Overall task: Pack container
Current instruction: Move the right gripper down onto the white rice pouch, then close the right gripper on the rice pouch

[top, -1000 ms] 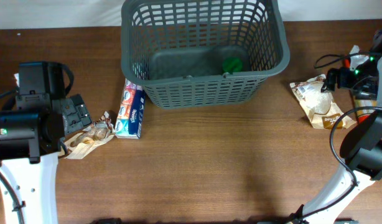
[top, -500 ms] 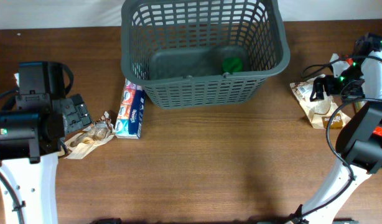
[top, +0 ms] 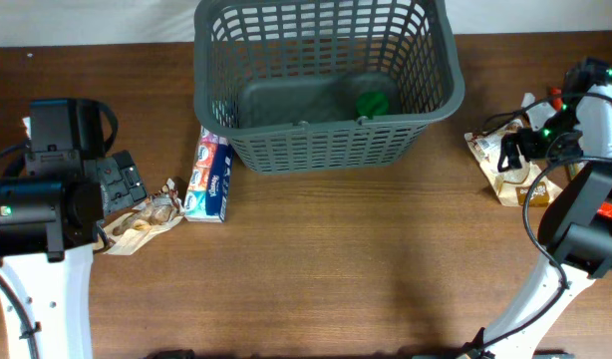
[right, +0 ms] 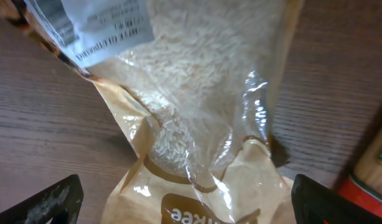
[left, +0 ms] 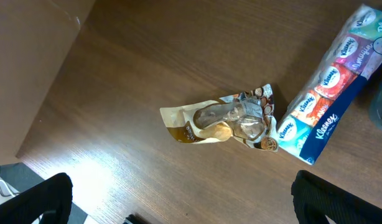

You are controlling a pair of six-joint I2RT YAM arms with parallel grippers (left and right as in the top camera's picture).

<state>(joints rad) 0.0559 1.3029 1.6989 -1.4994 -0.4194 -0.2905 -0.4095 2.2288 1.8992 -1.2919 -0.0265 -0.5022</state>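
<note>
Container [top: 326, 150]: slotted basket, well to the left of the right gripper [right: 191, 208]. That gripper's fingers are spread wide directly above the rice bag [right: 197, 118], apparently to straddle it for a grasp. The left gripper [left: 178, 205], likewise spread and empty, hovers above a snack packet [left: 222, 121].

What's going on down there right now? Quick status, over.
Both open, nothing held: left gripper near snack packet, right gripper low over rice bag. Basket holds one green item. Basket opening unobstructed.
</note>
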